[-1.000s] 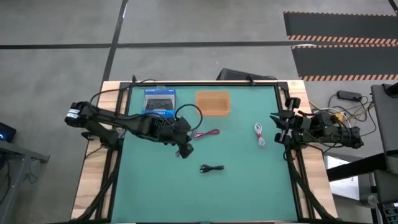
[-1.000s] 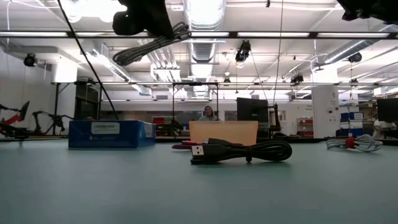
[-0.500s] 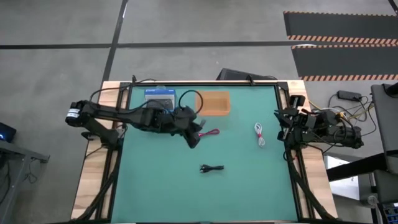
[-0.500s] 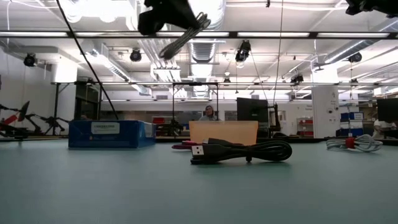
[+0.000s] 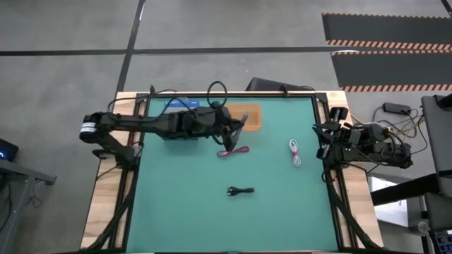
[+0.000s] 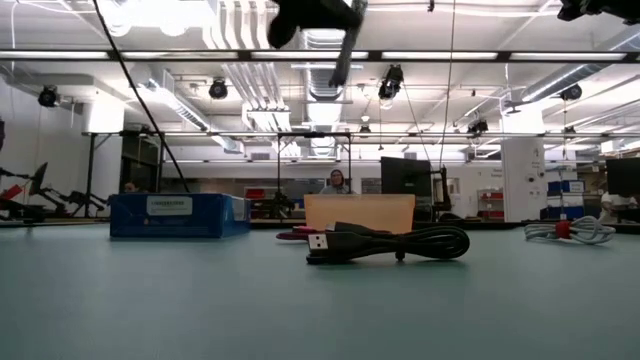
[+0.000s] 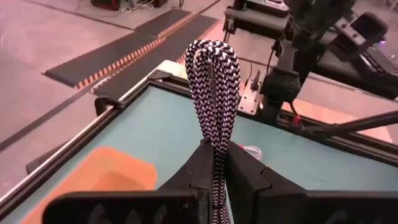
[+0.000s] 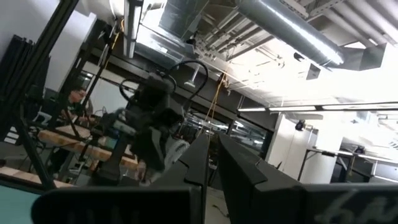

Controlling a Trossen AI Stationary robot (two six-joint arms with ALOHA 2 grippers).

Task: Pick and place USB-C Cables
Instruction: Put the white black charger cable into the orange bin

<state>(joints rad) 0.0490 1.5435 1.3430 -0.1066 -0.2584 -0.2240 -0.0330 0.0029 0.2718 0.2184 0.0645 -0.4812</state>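
Observation:
My left gripper point(image 5: 236, 129) is high above the table at the near edge of the shallow orange tray point(image 5: 253, 116), shut on the grey braided cable bundle point(image 7: 214, 81). In the low view that cable point(image 6: 345, 50) slants down from the gripper at the top of the picture. The red-pink cable point(image 5: 234, 152) lies flat on the mat just near of the gripper. The white cable point(image 5: 295, 152) lies toward the right edge and the black cable point(image 5: 240, 190) near the middle. My right gripper point(image 5: 319, 141) waits at the right edge, shut, tipped up toward the room. My left gripper pinches the grey bundle between its two fingers point(image 7: 242, 177). The folded loop end point(image 7: 213, 62) sticks out past the fingertips. The bundle runs along the fingers and is lifted clear of the table.
The blue box point(image 5: 181, 106) sits at the far left of the mat, partly under my left arm. The green mat point(image 5: 183, 204) is bare along the near side. In the low view the black cable point(image 6: 390, 243) lies closest, with the tray point(image 6: 360, 212) behind it.
My left gripper has risen and swung from the mat's middle toward the far edge and to the right, ending by the orange tray. It stays shut on the grey cable, which has travelled with it, clear of the table. The other cables have not moved.

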